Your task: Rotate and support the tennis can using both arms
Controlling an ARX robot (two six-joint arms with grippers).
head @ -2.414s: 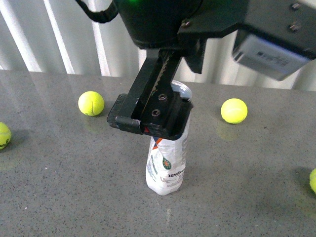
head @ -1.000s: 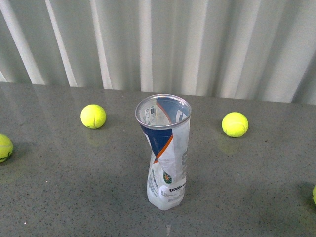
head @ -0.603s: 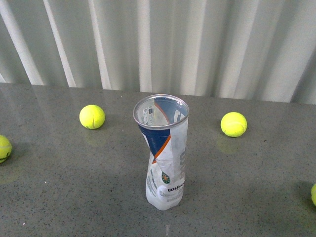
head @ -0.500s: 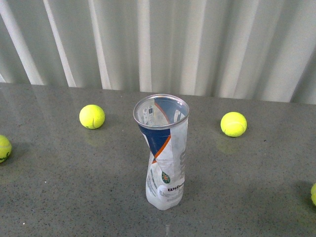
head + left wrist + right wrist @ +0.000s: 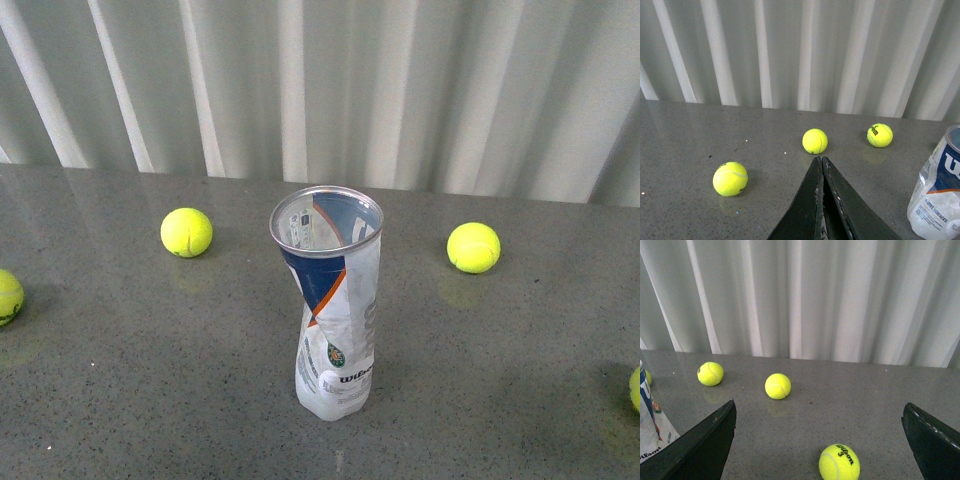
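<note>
With the arm that gripped its rim moments ago now withdrawn, the crumpled tennis can (image 5: 335, 320) stands upright and unsupported mid-surface (image 5: 120, 380), left gripper (image 5: 821, 165) clenched empty, right gripper (image 5: 817, 440) spread wide, suggesting rotation is complete.

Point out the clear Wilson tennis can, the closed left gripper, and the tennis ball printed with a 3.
Clear plastic Wilson tennis can (image 5: 337, 345): front view, white label.
Left gripper (image 5: 821, 165): left wrist view, between the tips.
Yellow-green tennis ball printed "3" (image 5: 839, 462): right wrist view, ball's centre.
</note>
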